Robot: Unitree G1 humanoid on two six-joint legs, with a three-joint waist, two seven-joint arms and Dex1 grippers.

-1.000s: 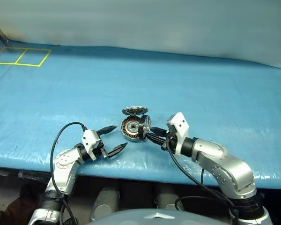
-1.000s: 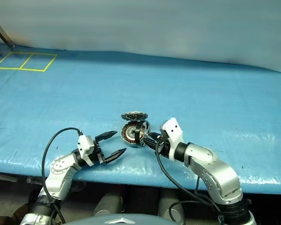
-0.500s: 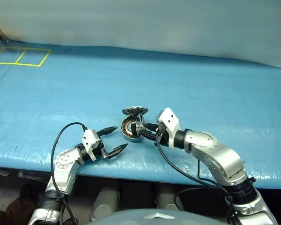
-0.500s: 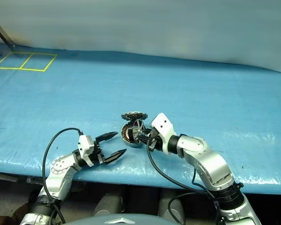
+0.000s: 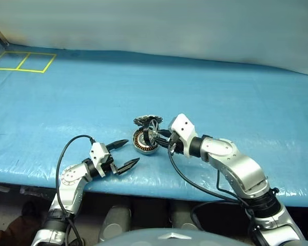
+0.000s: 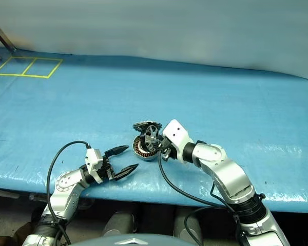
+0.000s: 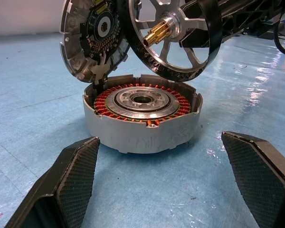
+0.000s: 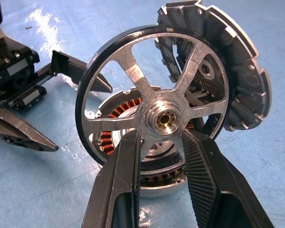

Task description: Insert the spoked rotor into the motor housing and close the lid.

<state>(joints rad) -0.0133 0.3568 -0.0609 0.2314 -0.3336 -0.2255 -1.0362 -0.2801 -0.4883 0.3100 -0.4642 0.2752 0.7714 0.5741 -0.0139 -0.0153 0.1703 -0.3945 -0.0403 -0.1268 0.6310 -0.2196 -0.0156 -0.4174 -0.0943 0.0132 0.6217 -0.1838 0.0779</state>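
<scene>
The spoked rotor (image 8: 129, 66), silver spokes in a dark rim, hangs tilted on edge just above the motor housing (image 7: 142, 130), its brass shaft pointing down and to the left. My right gripper (image 8: 161, 137) is shut on the rotor's hub, reaching in from the right (image 5: 163, 137). The grey housing sits on the blue table with its copper windings showing. The toothed lid (image 7: 83, 40) stands upright, open, at the housing's far rim. My left gripper (image 5: 131, 150) is open and empty, level, just to the left of the housing and nearer the table's front.
A blue sheet covers the table (image 5: 220, 92). Yellow tape squares (image 5: 23, 61) mark the far left corner. The table's front edge (image 5: 159, 187) runs close below both grippers. Black cables loop from each wrist.
My right gripper has rolled and carried the rotor leftwards and slightly up, from beside the housing's right rim to over its opening. The left gripper has stayed still and open.
</scene>
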